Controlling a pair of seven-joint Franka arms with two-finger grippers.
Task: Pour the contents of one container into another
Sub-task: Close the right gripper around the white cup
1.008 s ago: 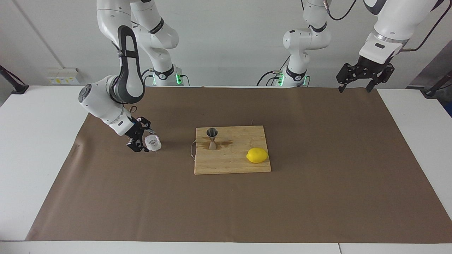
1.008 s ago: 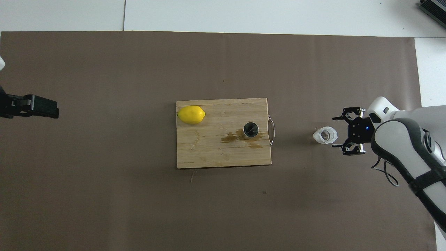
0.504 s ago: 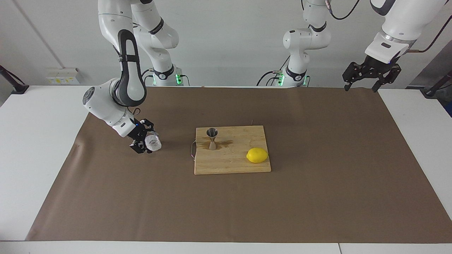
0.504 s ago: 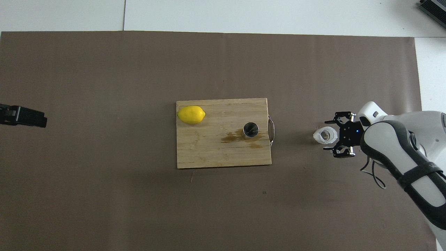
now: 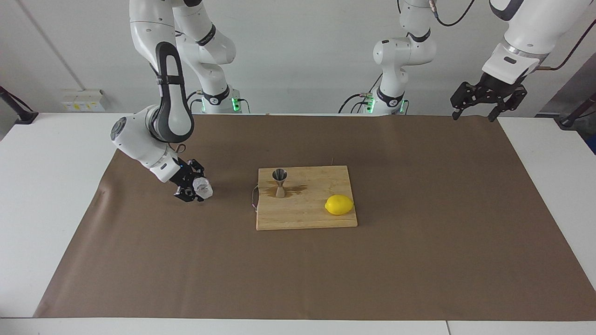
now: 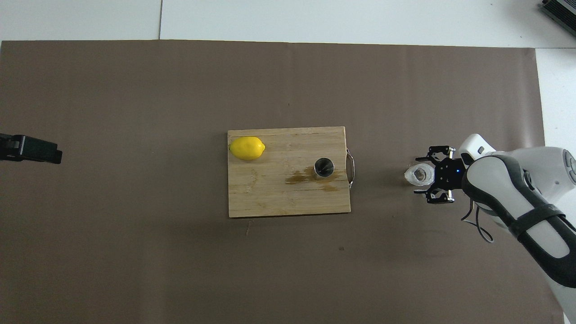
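Observation:
The clear glass tumbler (image 5: 204, 187) (image 6: 418, 174) stands on the brown mat toward the right arm's end of the table. My right gripper (image 5: 196, 189) (image 6: 425, 175) is low at the mat with its fingers closing on the tumbler's sides. The steel hourglass jigger (image 5: 280, 182) (image 6: 324, 167) stands upright on the wooden cutting board (image 5: 302, 216) (image 6: 270, 200), at the board's end nearest the tumbler. My left gripper (image 5: 473, 116) (image 6: 31, 149) waits open and empty, high over the mat's edge at the left arm's end.
A yellow lemon (image 5: 339, 204) (image 6: 246, 148) lies on the board's corner toward the left arm's end. A brownish wet stain (image 6: 301, 178) marks the board beside the jigger. A metal handle (image 6: 351, 167) sticks out from the board toward the tumbler.
My right gripper has slid in around the tumbler and its fingers have begun to draw in around it. The left gripper has hardly moved.

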